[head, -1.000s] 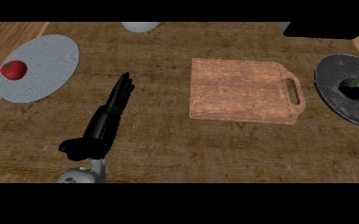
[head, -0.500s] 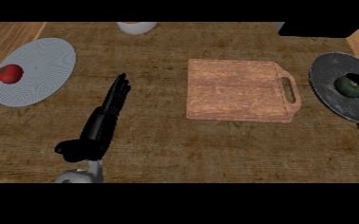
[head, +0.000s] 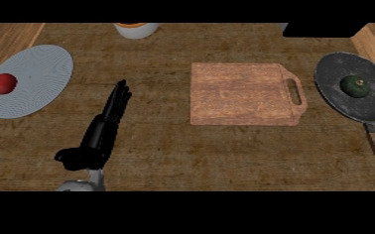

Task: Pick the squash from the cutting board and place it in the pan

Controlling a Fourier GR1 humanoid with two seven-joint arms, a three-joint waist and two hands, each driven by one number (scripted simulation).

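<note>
- On a wooden counter (head: 164,151), the squash (head: 356,86), dark green and round, lies inside the pan (head: 331,93) at the right edge of the head view, near the pan's middle.
- The pan is dark grey and round, and its handle (head: 368,131) runs down toward the lower right corner.
- The board (head: 242,100) lies mid-counter with nothing on it, its handle cut-out facing the pan. A strip of counter shows between board and pan.
- The left hand (head: 101,131) shows at lower left, well apart from the board, fingers (head: 117,99) straight and together, pointing up the frame and slightly right. It is released and grasps nothing.
- A pale grey plate (head: 44,79) sits at far left with a small red fruit (head: 7,83) near its left rim (partly cut by the frame's edge).
- A white cup (head: 136,29) with an orange top stands at the counter's far edge, above and right of the plate.
- A black block (head: 322,29) occupies the top right corner. What it is cannot be told.
</note>
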